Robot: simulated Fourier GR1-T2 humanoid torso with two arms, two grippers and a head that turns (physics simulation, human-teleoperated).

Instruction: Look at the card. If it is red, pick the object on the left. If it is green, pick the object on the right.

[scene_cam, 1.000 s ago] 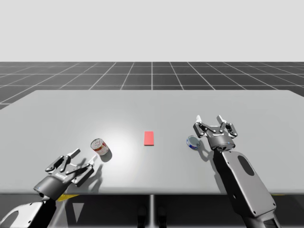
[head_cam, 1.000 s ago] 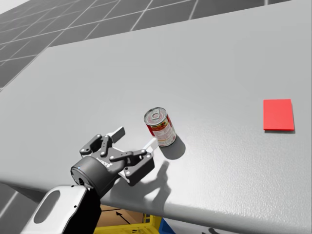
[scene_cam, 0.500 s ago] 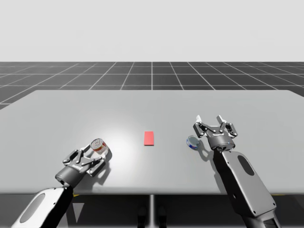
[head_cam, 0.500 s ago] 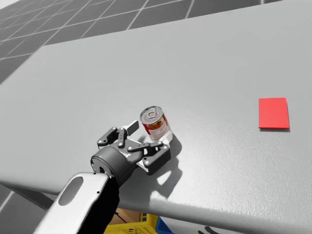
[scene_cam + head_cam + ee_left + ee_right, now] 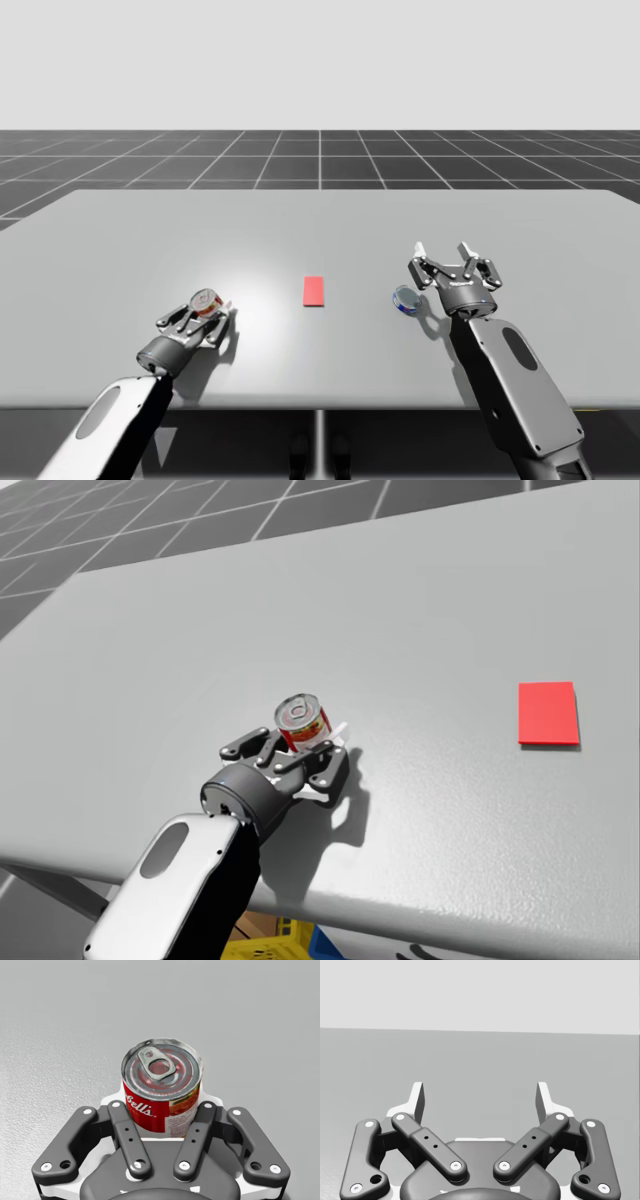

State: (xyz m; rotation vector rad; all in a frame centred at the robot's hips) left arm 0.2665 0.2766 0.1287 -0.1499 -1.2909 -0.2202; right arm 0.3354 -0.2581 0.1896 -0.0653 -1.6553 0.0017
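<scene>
A red card (image 5: 313, 291) lies flat at the table's middle, also seen to the right in the head view (image 5: 548, 713). Left of it is a red can with a silver pull-tab lid (image 5: 207, 301) (image 5: 303, 724) (image 5: 162, 1087), upright just above the table. My left gripper (image 5: 203, 316) (image 5: 312, 752) (image 5: 162, 1107) is shut on the can's lower body, one finger on each side. Right of the card lies a small blue can (image 5: 405, 299), tilted. My right gripper (image 5: 443, 252) (image 5: 481, 1094) is open just right of the blue can, with nothing between its fingers.
The grey table (image 5: 320, 225) stretches wide behind the objects, and its front edge (image 5: 420, 920) runs close under my left forearm. A yellow and blue crate (image 5: 290, 942) shows below that edge.
My left gripper has moved forward to the red can and closed around it. My head has turned slightly, following it. My right arm has not moved.
</scene>
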